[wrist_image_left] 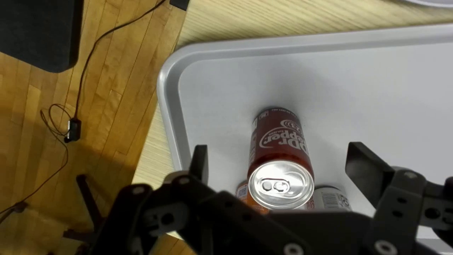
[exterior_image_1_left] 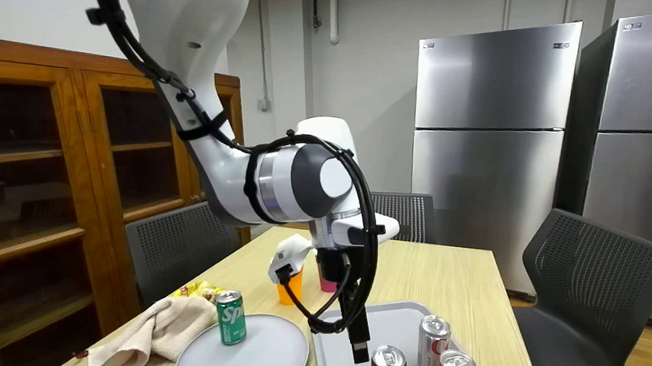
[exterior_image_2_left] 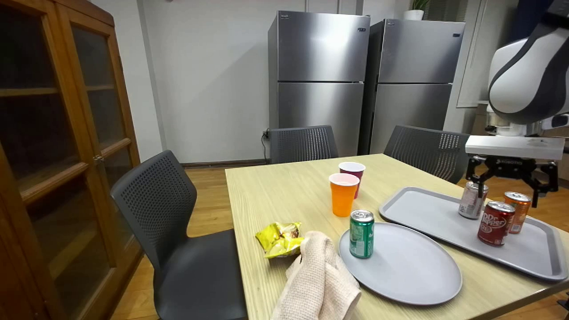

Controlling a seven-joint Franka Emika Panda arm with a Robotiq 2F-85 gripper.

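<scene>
Hanging over the grey tray [exterior_image_2_left: 426, 204], the claw [wrist_image_left: 277, 161] has its jaws spread wide, the two black fingers [wrist_image_left: 200, 163] well apart. Between them in the wrist view shows the dark red Dr Pepper can [wrist_image_left: 279, 141], touching neither; whether the tips are above or level with its shiny lid is hard to tell. It stands upright on the tray, a smooth metal cylinder with white lettering. In an exterior view, a silver can [exterior_image_2_left: 468, 206] stands farther off to its left, an orange can [exterior_image_2_left: 521, 211] just beyond on its right. Rounded corners and a raised rim frame the matte tray. To its left, a smooth grey plate [exterior_image_2_left: 409, 266] bears a green can [exterior_image_2_left: 362, 235]; further left lie a rumpled, coarse-woven beige towel [exterior_image_2_left: 315, 275] and a glossy, crinkled yellow packet [exterior_image_2_left: 280, 240].
</scene>
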